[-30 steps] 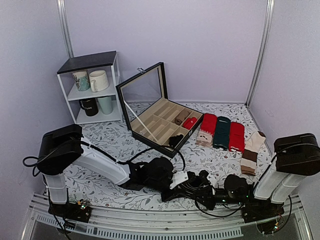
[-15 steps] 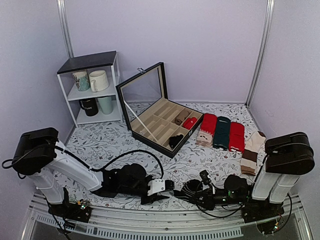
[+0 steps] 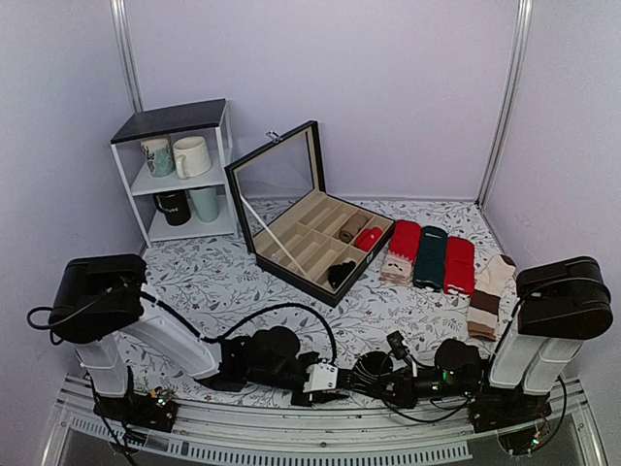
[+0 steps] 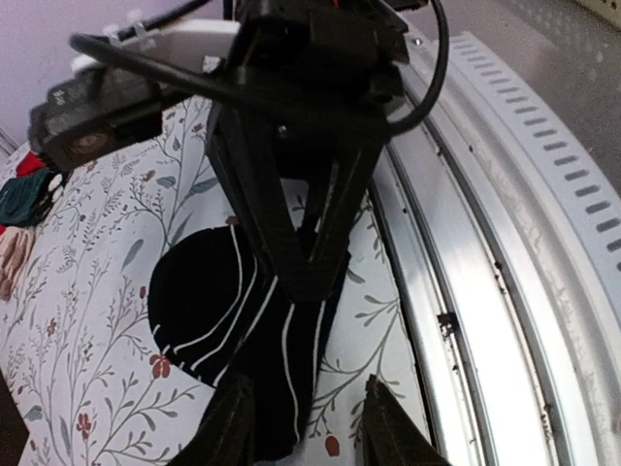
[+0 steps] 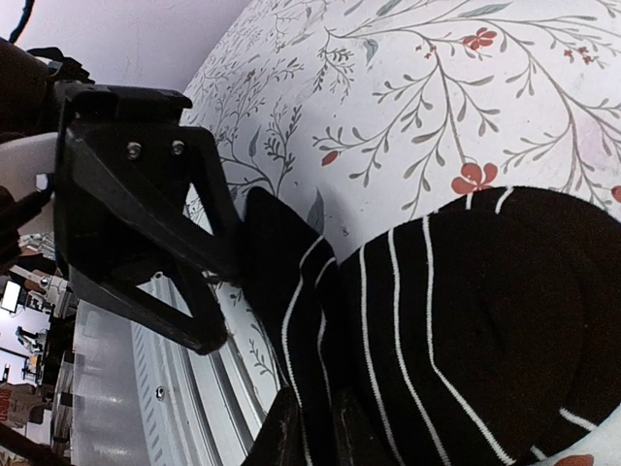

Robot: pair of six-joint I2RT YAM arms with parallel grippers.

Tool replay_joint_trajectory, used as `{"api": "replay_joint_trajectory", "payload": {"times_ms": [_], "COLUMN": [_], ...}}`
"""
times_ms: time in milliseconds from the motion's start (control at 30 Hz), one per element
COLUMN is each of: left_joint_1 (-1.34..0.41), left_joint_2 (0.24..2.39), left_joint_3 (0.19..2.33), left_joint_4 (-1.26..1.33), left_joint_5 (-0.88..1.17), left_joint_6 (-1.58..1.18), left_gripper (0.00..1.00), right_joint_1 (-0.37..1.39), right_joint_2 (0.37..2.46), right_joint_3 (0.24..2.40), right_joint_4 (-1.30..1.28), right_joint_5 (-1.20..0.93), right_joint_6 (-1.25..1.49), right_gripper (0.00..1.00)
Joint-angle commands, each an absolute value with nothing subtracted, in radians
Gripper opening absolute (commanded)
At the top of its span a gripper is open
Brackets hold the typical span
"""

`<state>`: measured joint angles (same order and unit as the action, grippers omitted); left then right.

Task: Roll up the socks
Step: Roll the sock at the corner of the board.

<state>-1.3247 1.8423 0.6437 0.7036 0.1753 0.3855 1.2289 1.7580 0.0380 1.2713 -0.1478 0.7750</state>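
Left fingers (image 4: 231,432): partly apart, gripping nothing. The loose end of the socks (image 4: 199,301) lies in the gap, with bare cloth showing along one side.
Left gripper (image 4: 309,427): low over the table (image 4: 87,320), pointing at the right gripper (image 4: 310,277), tips partly apart.
Right fingers (image 4: 262,204): drawn in to a narrow V, pinching a fold of the socks.
Socks: black with thin white stripes. A round roll lies just beside the right fingertips, and a flat tail runs from the pinch into the left gap. They rest on the floral cloth.
Rail (image 4: 485,252): metal, just beside both grippers on the near side.
Box (image 3: 291,272): lid up, well beyond both sets of fingers, divided inside; a few compartments hold rolls.
Red socks (image 3: 405,243), green socks (image 3: 431,254), cream-and-brown socks (image 3: 488,286): flat on the table, well beyond the right fingers.
Shelf (image 3: 170,118): far beyond the left fingers, mugs (image 3: 191,155) on it.
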Motion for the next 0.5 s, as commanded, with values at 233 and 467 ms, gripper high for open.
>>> {"api": "replay_joint_trajectory", "payload": {"times_ms": [233, 467], "left_joint_1": [-1.342, -1.341], "left_joint_2": [1.938, 1.955], "left_joint_3": [0.701, 0.73], "left_joint_4": [0.697, 0.659], "left_joint_5": [0.163, 0.147], "left_joint_6": [0.393, 0.397], "left_gripper": [0.38, 0.42], "right_joint_1": [1.237, 1.238], "right_joint_2": [1.814, 1.821], "right_joint_3": [-0.005, -0.002], "right_joint_4": [0.989, 0.991], "right_joint_5": [-0.209, -0.213], "right_joint_6": [0.821, 0.819], "right_gripper": [0.11, 0.1]}}
